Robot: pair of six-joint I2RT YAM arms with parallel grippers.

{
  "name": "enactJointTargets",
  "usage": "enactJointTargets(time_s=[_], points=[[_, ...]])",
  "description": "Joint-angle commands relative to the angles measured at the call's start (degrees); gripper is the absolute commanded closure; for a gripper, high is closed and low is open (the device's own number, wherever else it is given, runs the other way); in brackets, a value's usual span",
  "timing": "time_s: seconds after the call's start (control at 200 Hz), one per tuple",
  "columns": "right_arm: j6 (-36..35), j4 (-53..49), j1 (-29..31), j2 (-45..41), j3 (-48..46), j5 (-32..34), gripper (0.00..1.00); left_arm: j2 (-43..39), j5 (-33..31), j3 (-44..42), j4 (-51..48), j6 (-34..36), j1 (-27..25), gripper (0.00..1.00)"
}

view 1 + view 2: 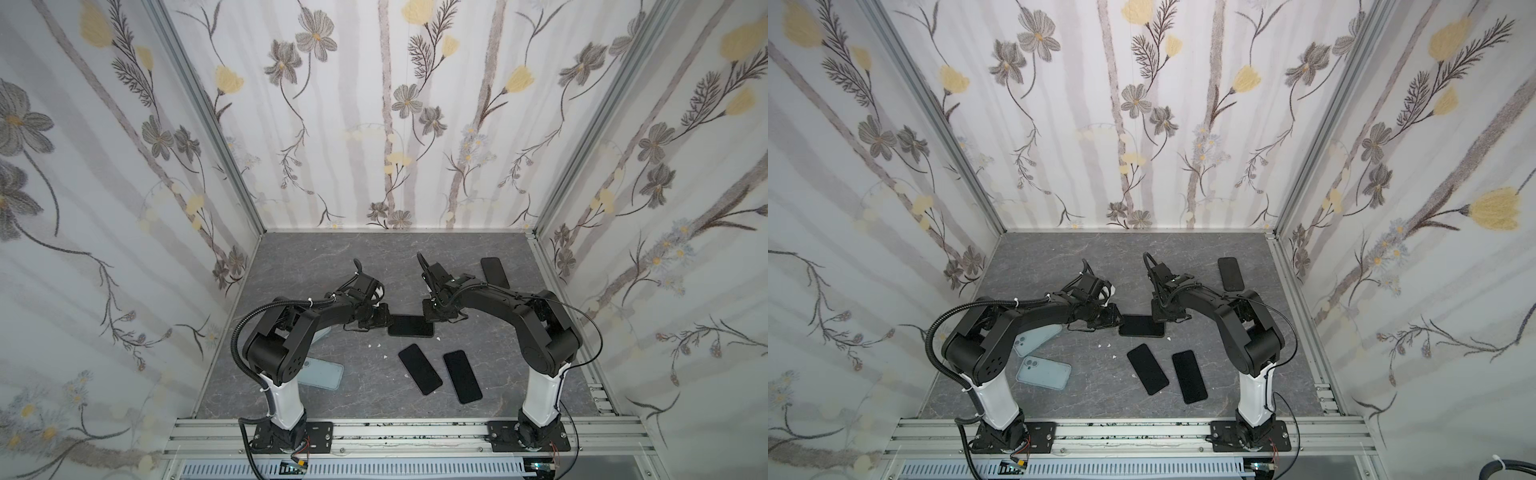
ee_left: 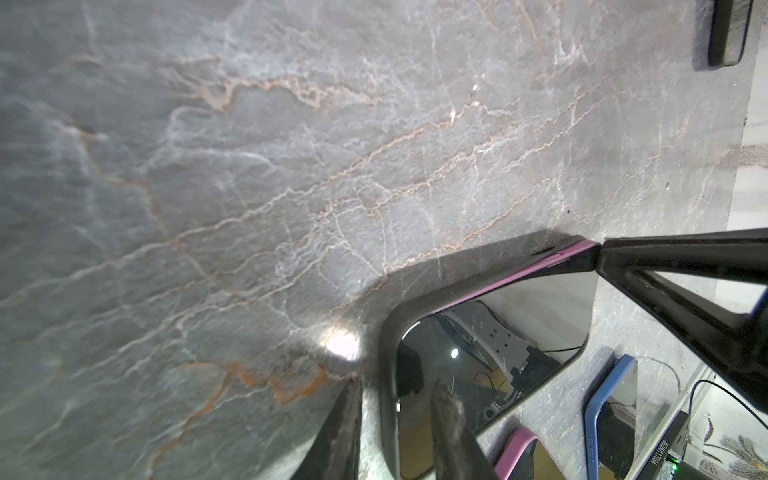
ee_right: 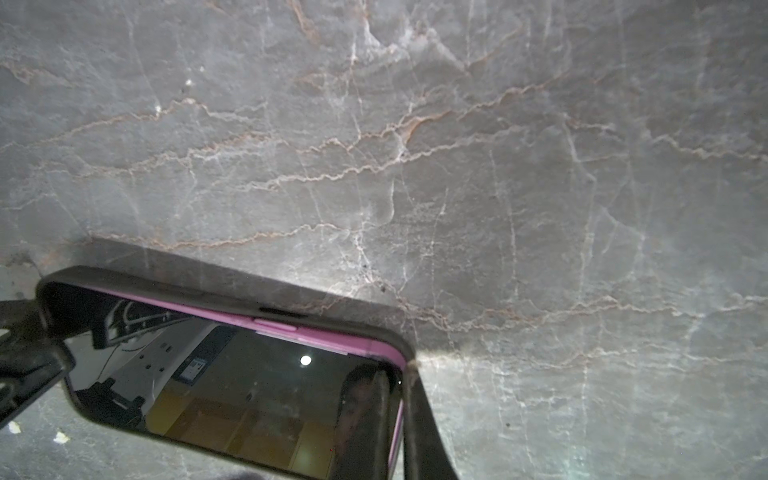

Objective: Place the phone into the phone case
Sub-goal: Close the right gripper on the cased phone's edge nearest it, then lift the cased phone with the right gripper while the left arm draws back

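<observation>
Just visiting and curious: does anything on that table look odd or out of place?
Small white bits lie scattered on the grey table beside the middle phone; what they are I cannot tell. And a pink strip of that phone's side shows along the rim of the dark case, so it may not be fully seated.
</observation>
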Motion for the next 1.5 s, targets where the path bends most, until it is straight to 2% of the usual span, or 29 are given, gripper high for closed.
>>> enactJointTargets(time_s=[0.0, 0.34, 0.545, 0.714, 0.779, 0.874, 1.009, 1.089, 1.269, 1.444, 1.449, 1.459, 1.469, 1.494], points=[[-0.5, -3.5, 0.4, 4.6, -3.0, -0.5, 0.91, 0.7, -0.4, -0.2, -0.5, 0.1, 0.0, 0.69], [-0.3, -3.5, 0.6, 3.5, -2.8, -1.0, 0.91, 0.2, -0.8, -0.2, -0.9, 0.2, 0.0, 0.69], [-1.8, -7.3, 0.7, -0.3, 6.7, -0.7, 0.89, -1.7, -1.7, 2.9, -2.4, 0.3, 0.1, 0.69], [-5.1, -9.4, 0.8, -0.9, 16.2, -2.7, 0.81, -4.9, -3.6, 5.6, -3.9, 0.8, 0.8, 0.69], [-8.6, -9.8, 0.9, -1.0, 18.7, -5.5, 0.76, -6.3, -4.1, 6.9, -5.3, 1.5, 1.5, 0.69], [-17.3, -9.8, 1.4, -1.6, 20.2, -9.5, 0.63, -9.6, -5.9, 8.0, -7.4, 3.4, 2.3, 0.69], [-31.7, -11.4, 1.9, -3.8, 19.7, -7.7, 0.51, -16.2, -9.5, 7.4, -9.6, 6.3, 3.3, 0.67], [-40.2, -11.3, 2.1, -5.1, 18.5, -11.4, 0.49, -21.4, -12.8, 5.2, -10.0, 8.2, 3.4, 0.66], [-53.9, -5.7, 3.8, -7.0, 11.6, -9.6, 0.45, -34.0, -16.3, -2.3, -8.6, 14.0, 3.6, 0.60], [-58.3, -5.3, 4.2, -4.0, 10.9, -7.1, 0.44, -45.4, -13.7, -11.4, -5.3, 21.5, 3.5, 0.51], [-58.4, -5.3, 4.3, -3.9, 11.0, -7.0, 0.43, -45.6, -13.6, -11.7, -5.3, 21.7, 3.5, 0.51], [-58.5, -5.4, 4.3, -3.7, 11.1, -6.8, 0.32, -45.9, -13.6, -12.1, -5.3, 22.1, 3.5, 0.48], [-58.8, -5.3, 4.4, -3.4, 11.0, -6.5, 0.26, -46.4, -13.7, -12.4, -5.4, 22.3, 3.5, 0.46], [-59.0, -5.0, 4.7, -3.2, 10.9, -6.1, 0.23, -47.4, -13.9, -13.2, -5.5, 22.8, 3.4, 0.44]])
